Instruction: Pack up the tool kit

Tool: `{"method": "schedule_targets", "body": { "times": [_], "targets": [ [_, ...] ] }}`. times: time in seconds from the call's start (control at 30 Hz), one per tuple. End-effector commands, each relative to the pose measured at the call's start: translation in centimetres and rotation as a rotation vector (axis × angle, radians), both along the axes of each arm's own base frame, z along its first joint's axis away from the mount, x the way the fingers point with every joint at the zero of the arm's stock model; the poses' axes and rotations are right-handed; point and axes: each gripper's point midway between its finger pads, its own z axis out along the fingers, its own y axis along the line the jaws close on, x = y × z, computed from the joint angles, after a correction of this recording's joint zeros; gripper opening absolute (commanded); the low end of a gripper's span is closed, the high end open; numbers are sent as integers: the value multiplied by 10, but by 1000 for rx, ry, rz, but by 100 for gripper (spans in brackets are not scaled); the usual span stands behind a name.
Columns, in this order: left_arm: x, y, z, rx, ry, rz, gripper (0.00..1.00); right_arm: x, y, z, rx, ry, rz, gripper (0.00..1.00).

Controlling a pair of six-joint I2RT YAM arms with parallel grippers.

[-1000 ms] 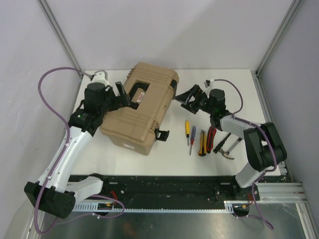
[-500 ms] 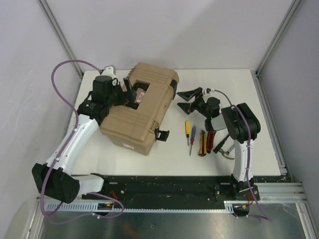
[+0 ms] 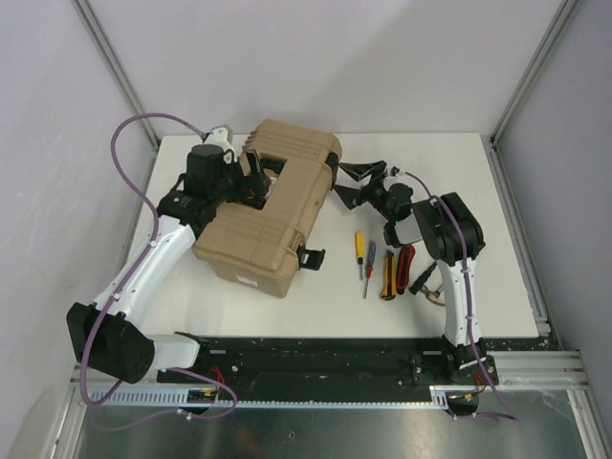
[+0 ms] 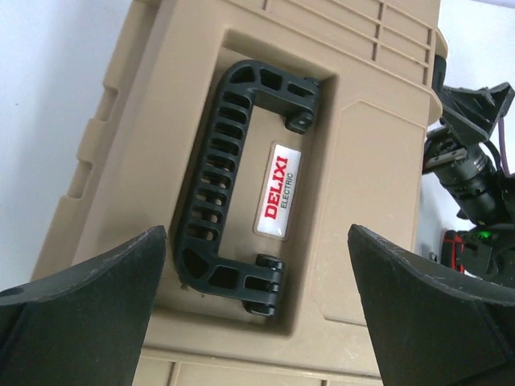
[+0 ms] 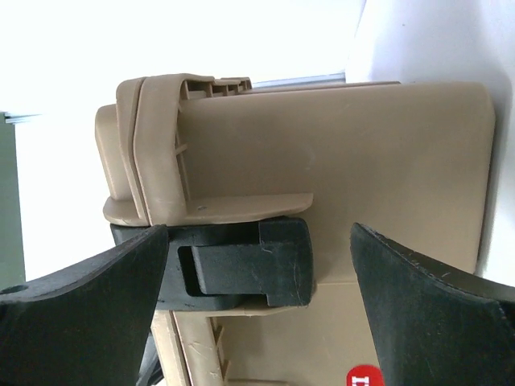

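Note:
The tan ribbed case (image 3: 273, 215) of the tool kit lies shut, slanted across the table's left half. My left gripper (image 3: 254, 176) hovers open over its lid; in the left wrist view its fingers (image 4: 88, 314) straddle the black handle (image 4: 217, 185) lying flat in its recess. My right gripper (image 3: 348, 182) stands open at the case's right end. There its fingers (image 5: 88, 314) flank a black latch (image 5: 241, 265) without touching it. Two small screwdrivers (image 3: 363, 256), a yellow knife (image 3: 388, 275), red-black pliers (image 3: 405, 258) and hammers (image 3: 435, 284) lie right of the case.
Another black latch (image 3: 309, 258) sticks out of the case's near side. The right arm's elbow (image 3: 445, 229) hangs above the pliers and hammers. Grey walls and metal posts (image 3: 110, 57) close in the table at the back and sides.
The left gripper has swung right, from the case's left side to above the lid. The right arm has folded up and its gripper has moved down and toward the back, close to the case's end latch.

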Motion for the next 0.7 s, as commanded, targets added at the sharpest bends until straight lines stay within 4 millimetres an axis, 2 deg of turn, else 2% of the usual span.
{"method": "schedule_targets", "body": {
  "times": [0.0,0.33,0.67],
  "targets": [
    [0,-11,-3,-5,-14,-36,99,-14,11,72,112,-312,23,99],
    [-7,-18,-30,3,50,-51,97,-18,16,92,169,-319,23,99],
    [-16,-46,-58,7,128,-113,93,-31,31,123,249,-325,83,99]
  ]
}}
